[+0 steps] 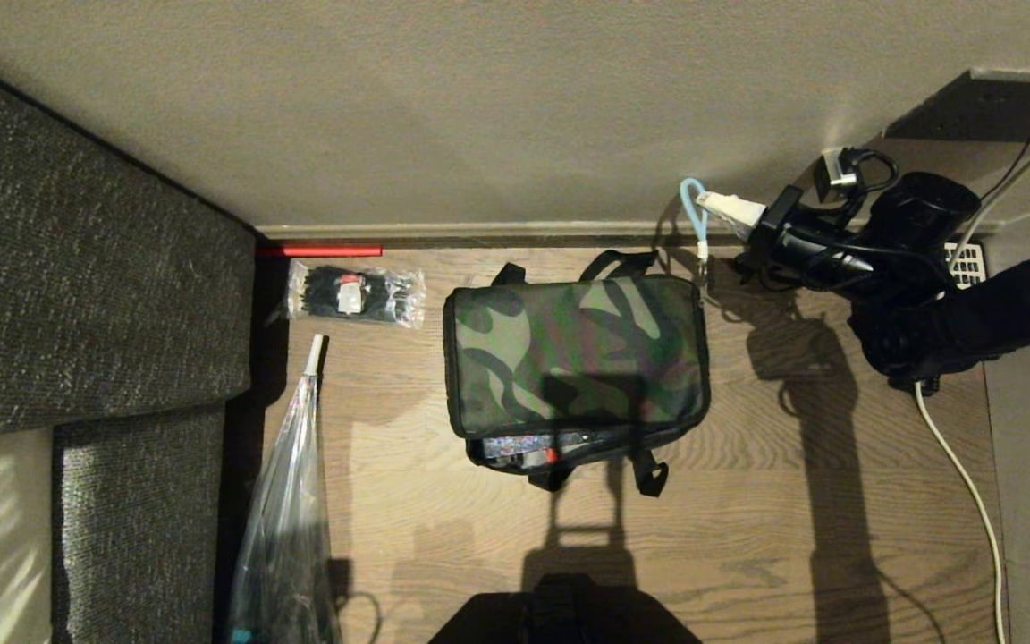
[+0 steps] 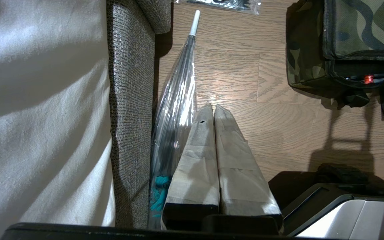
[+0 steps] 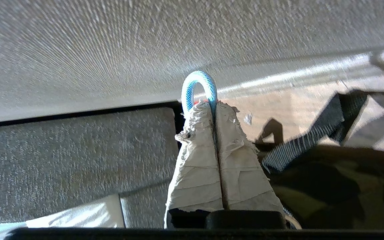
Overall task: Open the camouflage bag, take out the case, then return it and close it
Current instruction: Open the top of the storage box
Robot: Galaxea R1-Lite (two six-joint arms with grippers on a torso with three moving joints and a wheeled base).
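One camouflage bag point(image 1: 576, 356), two closed end effectors: right end effector point(image 1: 719, 207) pinches one blue loop point(image 1: 692, 207).

No readable text, brand, no. or sign in any view. The small packet point(image 1: 356, 295) on the floor by the wall has a white label w/ a red patch, but its print is too small to make out. The camouflage bag point(image 1: 574, 353) shows only its pattern, no lettering.
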